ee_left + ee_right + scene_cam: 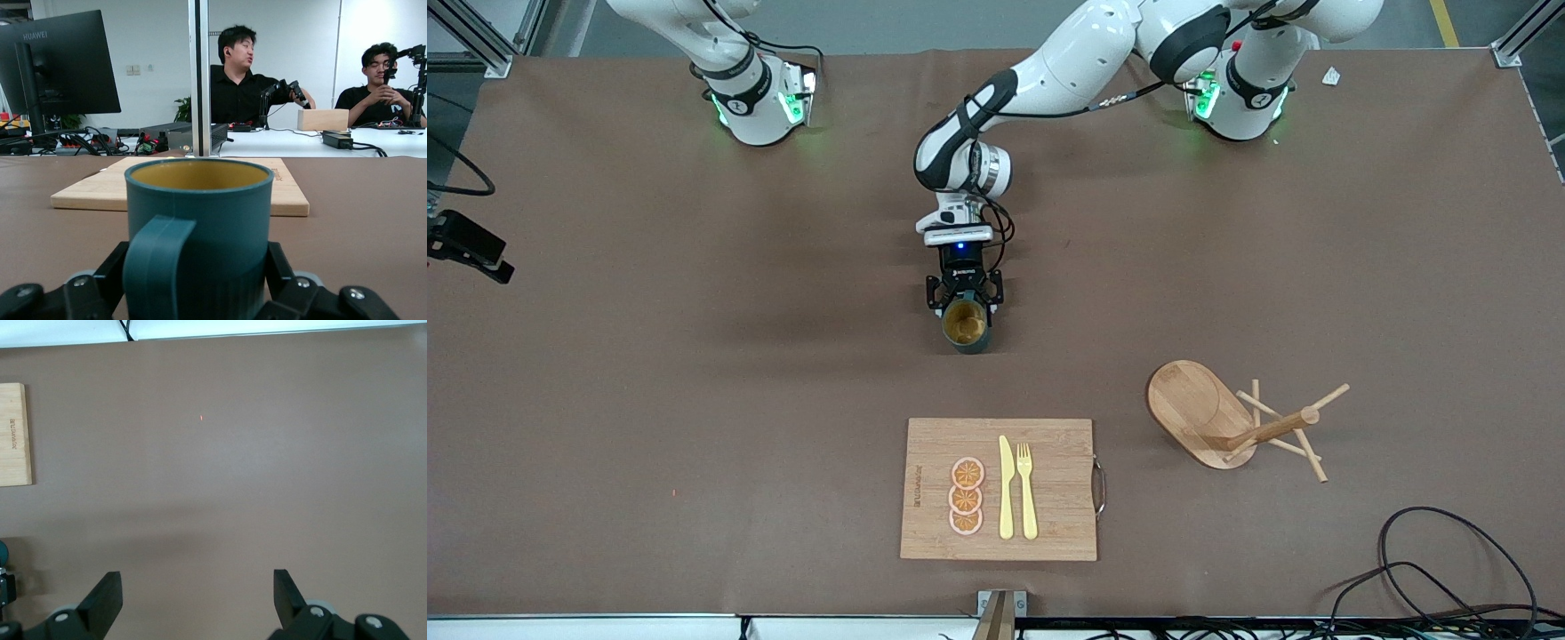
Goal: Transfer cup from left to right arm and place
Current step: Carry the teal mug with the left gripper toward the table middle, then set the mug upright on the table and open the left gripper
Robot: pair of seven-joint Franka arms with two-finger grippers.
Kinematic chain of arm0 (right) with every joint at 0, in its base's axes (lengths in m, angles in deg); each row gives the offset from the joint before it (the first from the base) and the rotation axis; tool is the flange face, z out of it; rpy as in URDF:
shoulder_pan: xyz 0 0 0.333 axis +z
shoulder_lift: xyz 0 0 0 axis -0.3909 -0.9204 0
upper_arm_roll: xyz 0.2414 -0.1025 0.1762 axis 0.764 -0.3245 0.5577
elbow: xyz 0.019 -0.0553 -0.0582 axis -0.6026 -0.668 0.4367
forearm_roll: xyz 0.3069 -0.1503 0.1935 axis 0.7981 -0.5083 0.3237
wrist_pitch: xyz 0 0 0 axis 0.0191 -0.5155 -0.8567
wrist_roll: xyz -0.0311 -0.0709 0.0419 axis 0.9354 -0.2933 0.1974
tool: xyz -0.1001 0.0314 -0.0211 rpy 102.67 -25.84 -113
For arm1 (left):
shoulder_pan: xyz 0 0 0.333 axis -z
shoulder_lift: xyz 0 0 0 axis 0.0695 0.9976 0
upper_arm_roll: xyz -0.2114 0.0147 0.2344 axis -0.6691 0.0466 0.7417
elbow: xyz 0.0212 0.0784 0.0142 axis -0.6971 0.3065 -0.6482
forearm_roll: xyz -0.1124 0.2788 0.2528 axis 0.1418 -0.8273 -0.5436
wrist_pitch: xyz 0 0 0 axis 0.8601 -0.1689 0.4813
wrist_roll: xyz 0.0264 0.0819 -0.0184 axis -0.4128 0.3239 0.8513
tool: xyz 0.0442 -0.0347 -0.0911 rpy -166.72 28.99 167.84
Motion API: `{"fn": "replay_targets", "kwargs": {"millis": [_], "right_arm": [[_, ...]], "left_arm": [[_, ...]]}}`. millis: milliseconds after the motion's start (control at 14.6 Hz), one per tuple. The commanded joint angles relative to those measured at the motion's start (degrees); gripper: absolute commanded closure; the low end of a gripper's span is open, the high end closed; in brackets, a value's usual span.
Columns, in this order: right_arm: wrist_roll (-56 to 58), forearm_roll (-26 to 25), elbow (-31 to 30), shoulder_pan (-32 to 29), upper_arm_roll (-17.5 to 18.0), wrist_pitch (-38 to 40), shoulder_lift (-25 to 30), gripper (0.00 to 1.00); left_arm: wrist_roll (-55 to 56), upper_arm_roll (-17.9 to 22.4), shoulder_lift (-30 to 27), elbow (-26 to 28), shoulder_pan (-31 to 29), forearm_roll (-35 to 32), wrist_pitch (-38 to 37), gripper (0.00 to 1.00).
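The dark teal cup [966, 327] stands upright at the middle of the table, its tan-gold inside showing. My left gripper [964, 307] is shut on the cup's sides, reaching in level from the robots' side. In the left wrist view the cup [200, 220] fills the space between the fingers [113, 270], its handle turned toward the wrist. I cannot tell if its base touches the table. My right gripper [197, 587] is open and empty, high over bare table toward the right arm's end; it is at the left edge of the front view.
A wooden cutting board [1058, 498] with three orange slices [966, 496], a knife [1006, 487] and a fork [1027, 489] lies nearer the front camera than the cup. A wooden peg rack [1227, 418] lies tipped over toward the left arm's end. Cables [1449, 569] lie at the table's corner.
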Motion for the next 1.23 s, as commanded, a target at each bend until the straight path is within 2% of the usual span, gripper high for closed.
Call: {"fn": "replay_targets", "kwargs": {"millis": [0, 68, 342, 479, 616, 753, 958, 1163], "right_arm": [[0.1, 0.6, 0.5, -0.6, 0.3, 0.6, -0.2, 0.00], [0.2, 0.6, 0.5, -0.6, 0.3, 0.5, -0.2, 0.00], [-0.1, 0.0, 0.4, 0.2, 0.5, 0.5, -2.9, 0.00], [0.0, 0.0, 0.4, 0.2, 0.6, 0.6, -4.2, 0.00], [0.2, -0.1, 0.1, 0.1, 0.7, 0.6, -4.8, 0.00], [-0.2, 0.0, 0.2, 0.3, 0.7, 0.2, -7.8, 0.00], [0.2, 0.8, 0.3, 0.1, 0.8, -0.3, -10.4, 0.00], [0.2, 0.8, -0.1, -0.3, 0.8, -0.4, -11.6, 0.00]], "left_arm": [[-0.8, 0.4, 0.6, -1.2, -0.2, 0.3, 0.8, 0.16], [-1.0, 0.3, 0.2, -1.2, -0.2, 0.4, 0.8, 0.00], [-5.7, -0.4, -0.7, -1.8, -0.2, 4.5, 0.9, 0.00], [-6.0, -0.9, -2.9, -1.9, -0.2, 5.6, 1.0, 0.00], [-6.7, -4.8, -3.6, -2.0, -0.3, 6.4, 0.9, 0.00], [-6.9, -5.9, -5.7, -1.9, -0.1, 8.6, 0.8, 0.00], [-12.2, -9.9, -11.2, -1.9, -0.2, 17.9, 0.7, 0.00], [-18.8, -10.3, -19.3, -1.9, -0.4, 30.9, 0.8, 0.00]]}}
